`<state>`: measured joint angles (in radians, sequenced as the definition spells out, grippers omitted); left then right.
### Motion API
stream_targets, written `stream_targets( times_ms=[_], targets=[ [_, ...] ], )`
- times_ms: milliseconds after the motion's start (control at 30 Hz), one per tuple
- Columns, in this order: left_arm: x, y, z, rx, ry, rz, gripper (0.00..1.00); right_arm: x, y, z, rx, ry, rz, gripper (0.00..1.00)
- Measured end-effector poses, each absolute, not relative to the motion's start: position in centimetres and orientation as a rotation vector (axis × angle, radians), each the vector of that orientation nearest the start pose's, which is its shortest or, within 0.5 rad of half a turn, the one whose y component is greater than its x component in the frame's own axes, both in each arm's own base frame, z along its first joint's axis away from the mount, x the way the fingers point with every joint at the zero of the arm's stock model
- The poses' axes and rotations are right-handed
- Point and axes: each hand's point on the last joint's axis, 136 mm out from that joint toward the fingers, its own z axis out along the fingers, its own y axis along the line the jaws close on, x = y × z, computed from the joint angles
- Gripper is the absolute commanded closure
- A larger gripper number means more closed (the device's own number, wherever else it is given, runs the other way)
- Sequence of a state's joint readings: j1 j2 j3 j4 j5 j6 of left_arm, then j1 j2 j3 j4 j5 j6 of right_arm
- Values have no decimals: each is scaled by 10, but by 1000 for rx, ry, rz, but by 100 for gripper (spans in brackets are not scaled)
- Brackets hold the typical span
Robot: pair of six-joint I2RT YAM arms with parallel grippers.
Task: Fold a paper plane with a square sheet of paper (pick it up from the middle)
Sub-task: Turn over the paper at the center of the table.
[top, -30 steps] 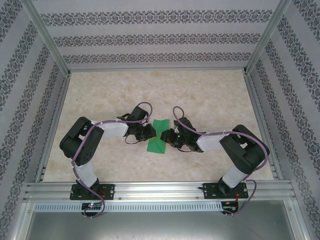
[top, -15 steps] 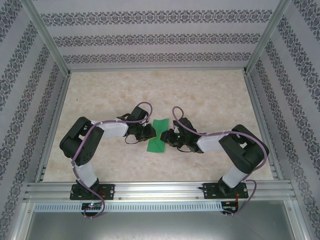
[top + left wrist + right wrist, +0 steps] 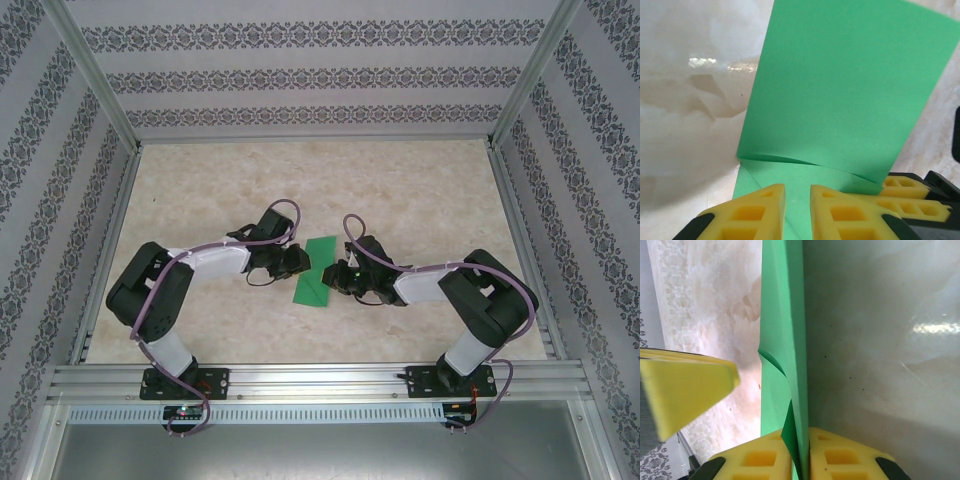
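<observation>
The square sheet of paper (image 3: 316, 272), bright green and folded into a narrow slanting strip, lies at the middle of the table (image 3: 420, 190), between the two claws. The left gripper (image 3: 298, 262) sits at the strip's left edge. From its wrist camera the yellow fingers (image 3: 747, 212) stand close together, with green showing in the thin gap; I cannot tell whether they pinch the paper. One flap rises steeply just beyond them. On the right side, the right gripper (image 3: 338, 276) is clamped on the paper's edge, and the green layers run straight in between its fingers (image 3: 840, 460).
</observation>
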<state>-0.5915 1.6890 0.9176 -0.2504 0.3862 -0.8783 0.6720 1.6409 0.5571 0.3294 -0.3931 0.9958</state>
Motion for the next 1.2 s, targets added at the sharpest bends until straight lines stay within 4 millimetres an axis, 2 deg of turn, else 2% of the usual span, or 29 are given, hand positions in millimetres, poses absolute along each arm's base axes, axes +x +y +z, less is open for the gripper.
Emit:
stream_targets(
  times_ms=[167, 267, 467, 567, 700, 800, 900, 1033, 1100, 1200],
  targets=[
    [290, -264, 69, -236, 2779, -914, 76, 254, 286, 36, 179, 2628, 1177, 91],
    [291, -257, 82, -233, 2745, -882, 75, 255, 288, 48, 154, 2626, 1167, 95],
    [292, -242, 107, -229, 2677, -812, 74, 265, 283, 93, 70, 2620, 1044, 100],
    [291, -233, 118, -223, 2649, -769, 73, 273, 270, 123, 34, 2626, 886, 100],
    [291, -218, 132, -229, 2605, -694, 71, 276, 243, 164, -14, 2644, 584, 100],
    [291, -206, 146, -236, 2553, -645, 70, 268, 216, 180, -42, 2687, 295, 100],
    [292, -195, 160, -253, 2499, -612, 70, 256, 191, 180, -88, 2746, -23, 100],
    [295, -183, 170, -281, 2447, -575, 69, 245, 174, 162, -213, 2812, -395, 97],
    [293, -178, 169, -294, 2440, -555, 69, 242, 174, 147, -264, 2847, -510, 96],
    [290, -167, 166, -319, 2433, -519, 69, 241, 186, 124, -330, 2893, -605, 94]
  ],
)
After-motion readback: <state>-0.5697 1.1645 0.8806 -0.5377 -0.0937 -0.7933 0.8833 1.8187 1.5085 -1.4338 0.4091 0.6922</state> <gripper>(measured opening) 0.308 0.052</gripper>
